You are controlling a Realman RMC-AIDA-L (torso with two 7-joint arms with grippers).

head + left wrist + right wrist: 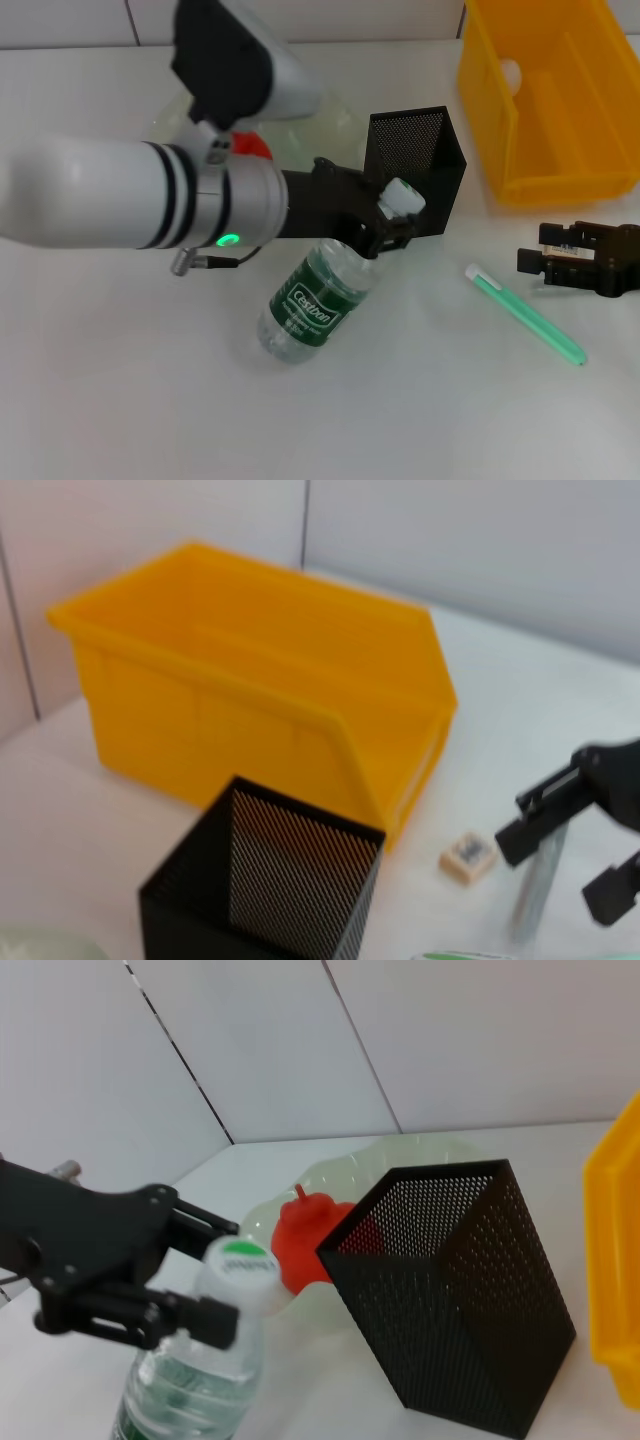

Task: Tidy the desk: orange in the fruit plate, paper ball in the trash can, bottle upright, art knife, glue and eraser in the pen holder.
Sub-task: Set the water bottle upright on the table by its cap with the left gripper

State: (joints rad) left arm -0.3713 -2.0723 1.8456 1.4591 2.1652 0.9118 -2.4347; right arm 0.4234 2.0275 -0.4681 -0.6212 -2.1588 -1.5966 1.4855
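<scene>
Clear plastic bottle (318, 303) leans mid-lift, our left claw (392, 222) pinching its neck to stand it; right claw (548, 260) is open and empty.

The white worktop (130, 400) carries everything. The square black mesh pen holder (415, 165) stands upright near the middle. Behind it to the left sits the wide pale green glass fruit plate (400, 1155), with the round red-orange fruit (305, 1235) in it. To the holder's right stands the large yellow plastic trash can (555, 100). Just before the holder, the clear plastic water bottle with a dark green label (315, 305) leans tilted, its cap end nearest the holder, where the left claw (395, 215) sits around its neck. Well to the right, the slim translucent green glue stick (525, 312) lies flat before the can. The right claw (550, 262) hovers just beside that stick, on its right. The small beige eraser block (468, 855) lies near the can's front corner, and a slim silver-grey rod (538, 880) lies beside it.
</scene>
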